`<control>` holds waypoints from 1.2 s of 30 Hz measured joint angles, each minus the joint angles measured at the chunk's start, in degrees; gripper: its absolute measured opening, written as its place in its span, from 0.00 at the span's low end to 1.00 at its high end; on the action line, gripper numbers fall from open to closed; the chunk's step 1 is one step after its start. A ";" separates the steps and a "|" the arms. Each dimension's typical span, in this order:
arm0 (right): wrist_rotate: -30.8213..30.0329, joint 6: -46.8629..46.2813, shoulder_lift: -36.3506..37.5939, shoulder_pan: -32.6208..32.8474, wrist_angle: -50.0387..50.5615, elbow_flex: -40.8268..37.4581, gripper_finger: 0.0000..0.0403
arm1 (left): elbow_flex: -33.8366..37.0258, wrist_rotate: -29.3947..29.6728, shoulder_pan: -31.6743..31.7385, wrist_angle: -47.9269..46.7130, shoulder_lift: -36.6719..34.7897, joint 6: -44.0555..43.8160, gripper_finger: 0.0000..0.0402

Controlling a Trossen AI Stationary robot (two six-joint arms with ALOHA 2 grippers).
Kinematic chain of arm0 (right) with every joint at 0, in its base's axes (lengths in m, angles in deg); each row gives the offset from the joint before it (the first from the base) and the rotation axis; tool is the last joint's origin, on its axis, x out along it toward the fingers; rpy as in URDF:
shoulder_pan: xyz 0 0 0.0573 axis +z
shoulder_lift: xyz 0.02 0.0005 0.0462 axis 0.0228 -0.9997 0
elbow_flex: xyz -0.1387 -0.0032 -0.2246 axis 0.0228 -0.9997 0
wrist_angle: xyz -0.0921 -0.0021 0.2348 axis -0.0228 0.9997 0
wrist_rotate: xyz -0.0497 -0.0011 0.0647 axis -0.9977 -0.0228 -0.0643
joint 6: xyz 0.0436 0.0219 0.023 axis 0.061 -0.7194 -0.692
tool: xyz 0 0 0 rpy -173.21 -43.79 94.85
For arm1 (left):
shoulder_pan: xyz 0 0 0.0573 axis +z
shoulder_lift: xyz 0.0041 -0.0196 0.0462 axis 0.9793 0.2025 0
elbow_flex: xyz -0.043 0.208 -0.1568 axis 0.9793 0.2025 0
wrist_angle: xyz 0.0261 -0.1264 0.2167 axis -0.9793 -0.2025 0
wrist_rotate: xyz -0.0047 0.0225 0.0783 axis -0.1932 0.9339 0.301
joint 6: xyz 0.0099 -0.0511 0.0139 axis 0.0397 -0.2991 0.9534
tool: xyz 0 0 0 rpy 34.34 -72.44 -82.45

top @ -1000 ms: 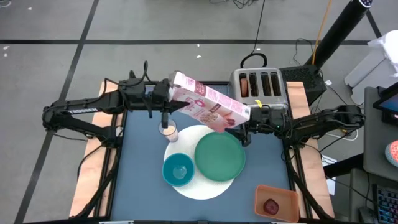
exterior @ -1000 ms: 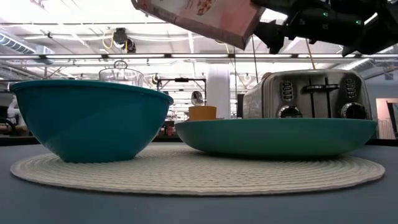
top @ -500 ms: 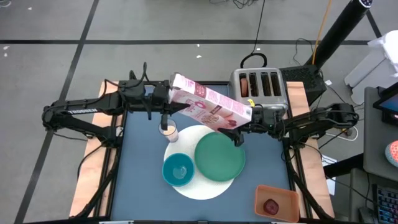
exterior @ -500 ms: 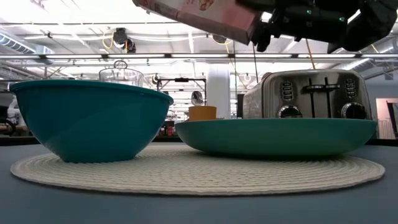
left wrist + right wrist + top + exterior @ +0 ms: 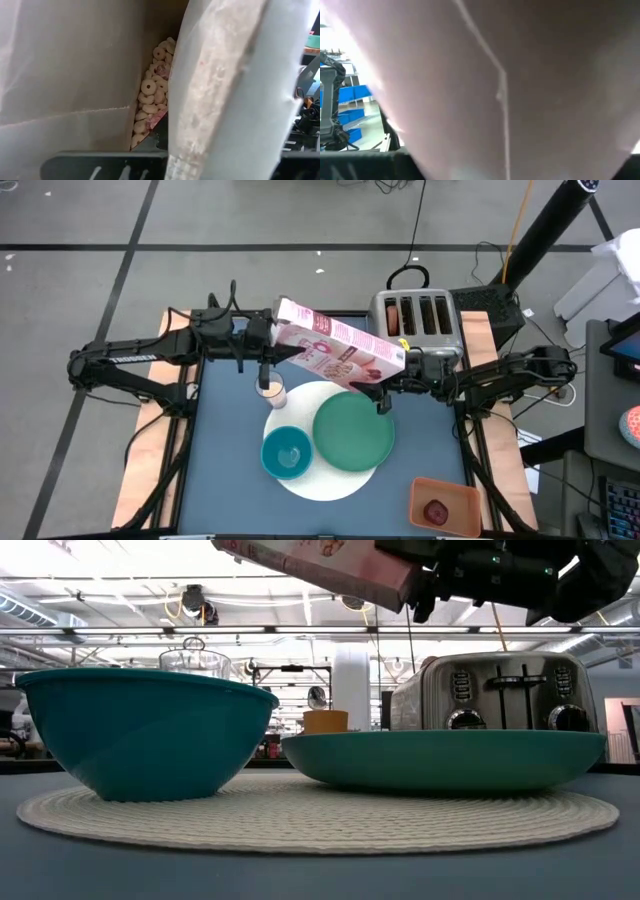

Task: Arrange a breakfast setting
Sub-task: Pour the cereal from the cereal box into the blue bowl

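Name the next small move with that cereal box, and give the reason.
Probably keep the cereal box, held aloft by the right gripper, about where it is: the left gripper is still working at its open end.

Everything's laid out around the mat (image 5: 335, 480): plate (image 5: 353, 431) on its right half, bowl (image 5: 286, 452) on its left, glass (image 5: 271, 392) at its back-left edge. Toaster (image 5: 417, 320) sits behind it, tray (image 5: 445, 506) off to its front-right with fruit (image 5: 436, 511) inside.
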 joint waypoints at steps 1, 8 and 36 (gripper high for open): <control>0.00 0.00 0.00 0.00 0.00 0.00 0.54 | 0.00 0.00 0.00 0.01 0.00 0.00 0.03; 0.09 -0.15 0.00 0.00 -0.15 0.00 0.53 | 0.00 0.00 0.00 0.05 0.00 -0.16 0.04; 0.55 0.90 6.16 0.04 3.16 -1.68 0.53 | -0.02 -0.04 -0.02 -0.98 -5.37 -0.13 0.39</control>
